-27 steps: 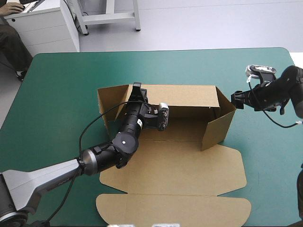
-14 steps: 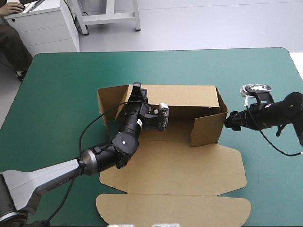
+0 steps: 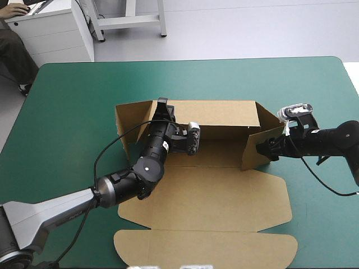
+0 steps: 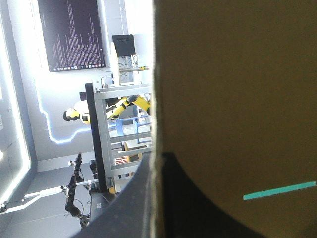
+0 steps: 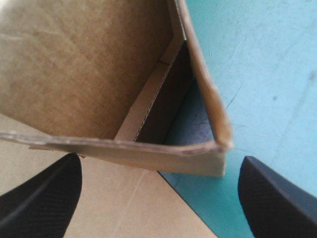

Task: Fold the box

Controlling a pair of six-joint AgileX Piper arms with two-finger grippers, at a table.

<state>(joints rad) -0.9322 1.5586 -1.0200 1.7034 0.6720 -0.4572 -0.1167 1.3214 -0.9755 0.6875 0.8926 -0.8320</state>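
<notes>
The brown box [image 3: 224,190] lies in the middle of the teal-green table, its back wall [image 3: 219,114] raised and its lid flat toward the front. My left gripper [image 3: 162,105] is shut on the back wall's top edge near the left corner. In the left wrist view the board [image 4: 233,89] stands between its all-but-shut fingers [image 4: 124,213]. My right gripper [image 3: 265,150] is open at the right end, its black fingers [image 5: 44,198] both on the near side of the upright right flap [image 5: 74,74], which angles inward [image 3: 249,152].
The lid panel [image 3: 207,246] reaches close to the table's front edge. Bare teal-green cover [image 3: 73,112] lies left of, beyond and right of the box. A white cabinet [image 3: 50,28] stands past the far left corner.
My right gripper has moved forward and in toward the box, up to the right flap, which has swung. The left arm holds the same spot.
</notes>
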